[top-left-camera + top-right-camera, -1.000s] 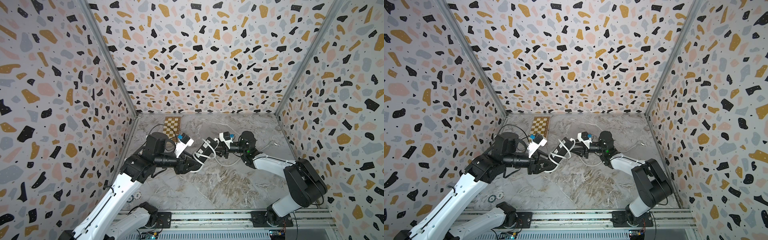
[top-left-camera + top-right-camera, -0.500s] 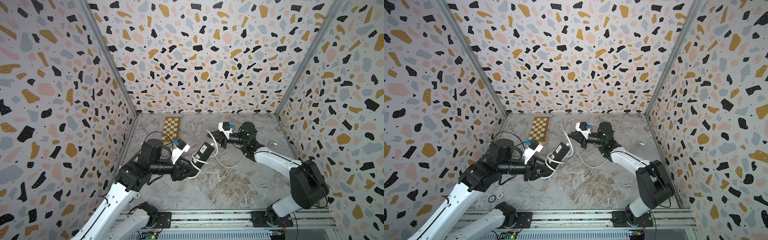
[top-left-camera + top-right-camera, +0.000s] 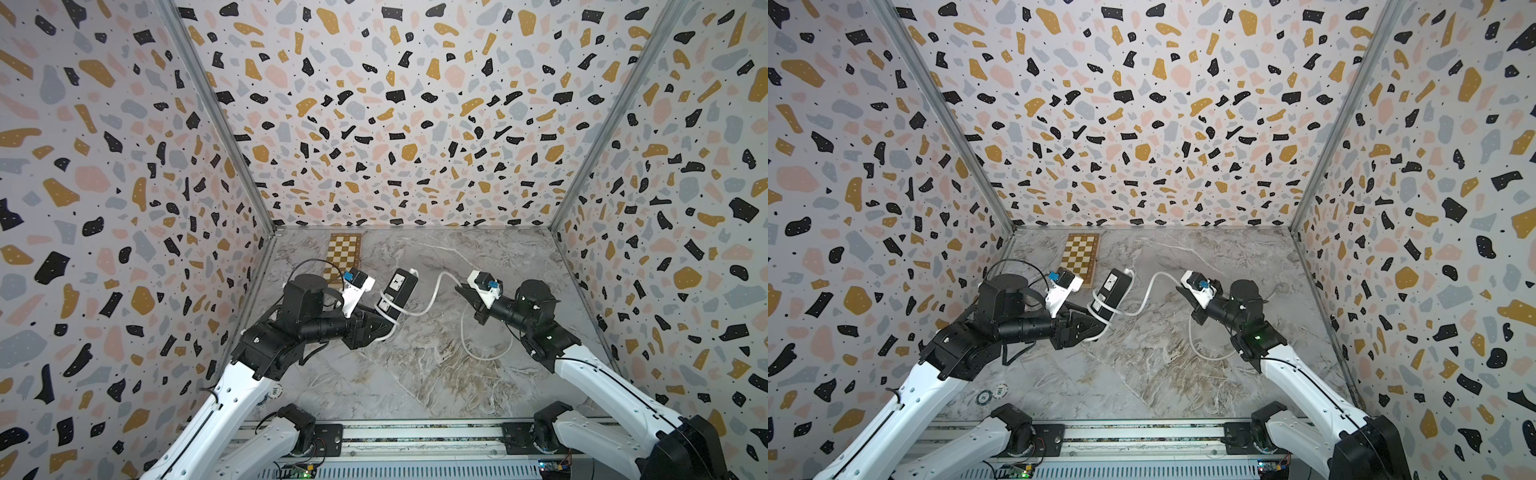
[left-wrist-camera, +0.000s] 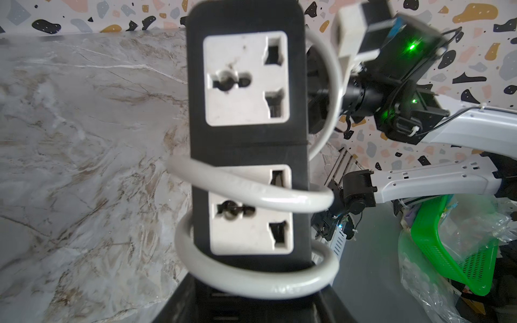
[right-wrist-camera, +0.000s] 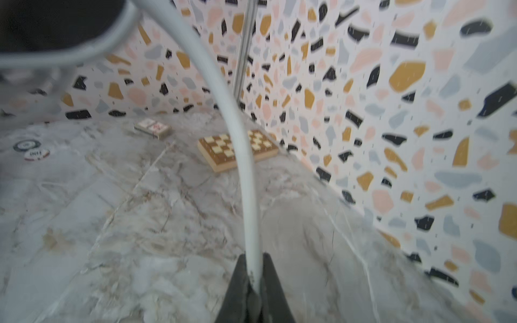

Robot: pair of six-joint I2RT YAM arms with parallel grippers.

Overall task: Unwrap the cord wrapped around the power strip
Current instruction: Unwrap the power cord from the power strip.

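Bench surface of grey marbled stone (image 3: 415,374) shows in both top views. Just off its centre towards eleven o'clock, the small black oblong plastic power strip (image 3: 398,289) is held up and tilted, its far end pointing to one o'clock. The left claw (image 3: 380,323) pinches the strip's near end. Two turns of the long, thin white cord (image 3: 430,300) circle the strip's near half. From there the cord sags, arcs up towards two o'clock and enters the right claw (image 3: 459,288), whose tips are pressed together on it. Past that grip the cord drops to the bench and lies in a loose loop at four o'clock, under the right arm. A brown-and-cream chequered wooden board (image 3: 343,259) lies flat at eleven o'clock by the back wall, and round poker chips (image 3: 992,395) lie at seven o'clock. In the left wrist view both white socket faces look at the camera. One cord turn (image 4: 251,193) crosses the socket nearer the claw, a second circles the bar just beside the dark fingers (image 4: 179,302), and the farther socket is bare. In the right wrist view the dark fingertips (image 5: 237,282) clamp the cord, which curves away to the blurred black strip. The board, a small flat card box (image 5: 152,128) and the chips lie beyond.
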